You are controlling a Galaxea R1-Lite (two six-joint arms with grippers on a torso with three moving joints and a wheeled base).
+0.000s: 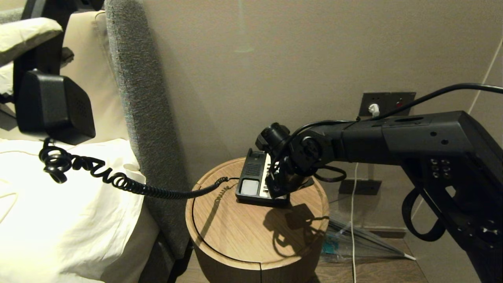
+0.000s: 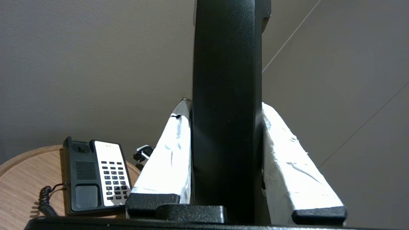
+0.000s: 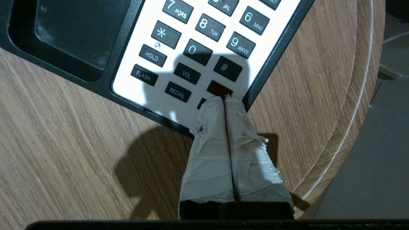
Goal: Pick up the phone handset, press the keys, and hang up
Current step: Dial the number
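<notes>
The black phone handset (image 1: 55,106) hangs in the air at the far left above the bed, its coiled cord (image 1: 118,181) sagging down to the phone base (image 1: 251,181) on the round table. In the left wrist view my left gripper (image 2: 225,107) is shut on the handset (image 2: 227,64), one white-taped finger on each side of it. My right gripper (image 3: 224,97) is shut, its taped tips together on the base's white keypad (image 3: 204,25), at the dark red key (image 3: 217,88) below the hash key. In the head view the right gripper (image 1: 275,186) points down onto the base's right half.
The base stands at the back of a round wooden side table (image 1: 243,236). A grey padded headboard (image 1: 137,98) and white pillows (image 1: 59,220) lie to the left. A wall socket (image 1: 387,103) with a white cable (image 1: 353,220) sits behind, and clear plastic wrapping (image 1: 353,239) lies on the floor.
</notes>
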